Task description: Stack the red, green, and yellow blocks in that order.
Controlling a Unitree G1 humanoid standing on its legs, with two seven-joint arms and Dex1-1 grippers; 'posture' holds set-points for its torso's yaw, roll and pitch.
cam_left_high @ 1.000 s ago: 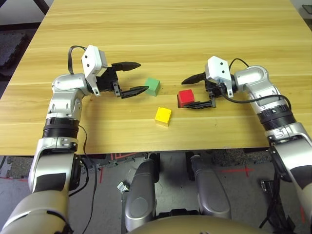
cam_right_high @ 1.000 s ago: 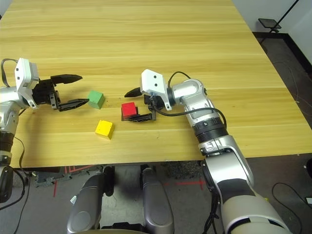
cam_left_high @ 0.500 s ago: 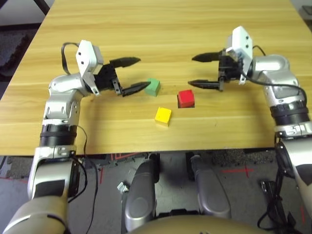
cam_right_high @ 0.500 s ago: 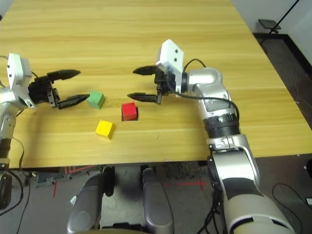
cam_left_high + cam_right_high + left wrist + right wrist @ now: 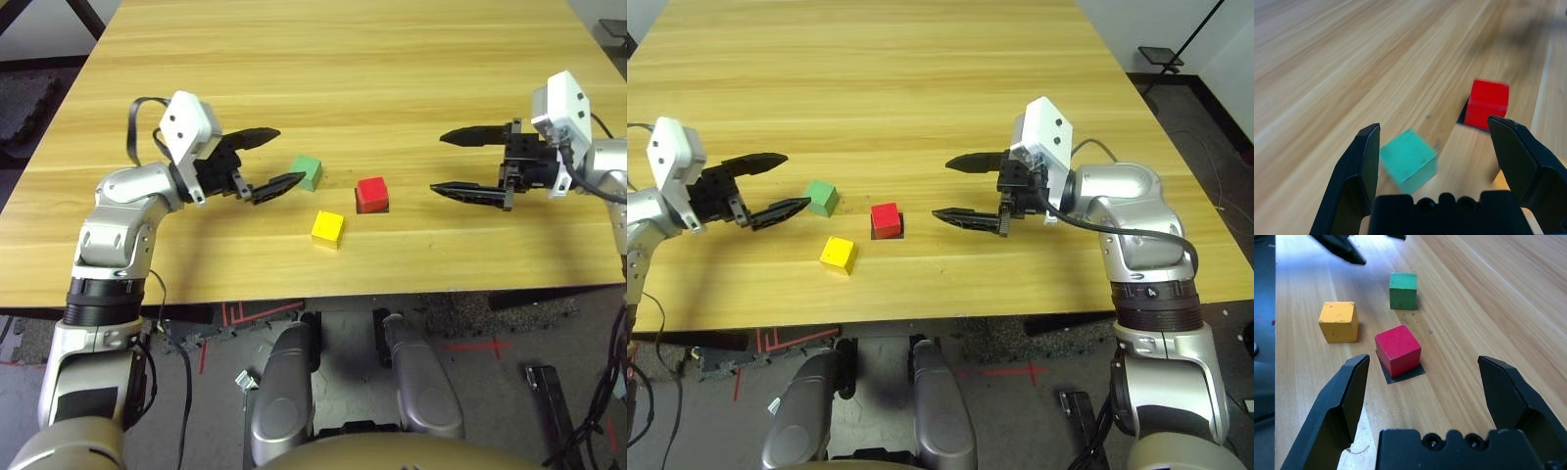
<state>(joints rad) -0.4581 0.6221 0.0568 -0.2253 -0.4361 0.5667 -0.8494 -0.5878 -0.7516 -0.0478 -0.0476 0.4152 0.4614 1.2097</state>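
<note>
red block (image 5: 372,195) on the black patch (image 5: 1409,375), counter (image 5: 294,88) under it. green (image 5: 307,172) and yellow (image 5: 328,229) sit apart from it, unstacked. my left gripper (image 5: 278,161) is spread wide beside green; right gripper (image 5: 453,163) also wide, empty, well right of red.

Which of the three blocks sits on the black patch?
The red block, resting on the black square patch; the green and yellow blocks sit on bare wood.
</note>
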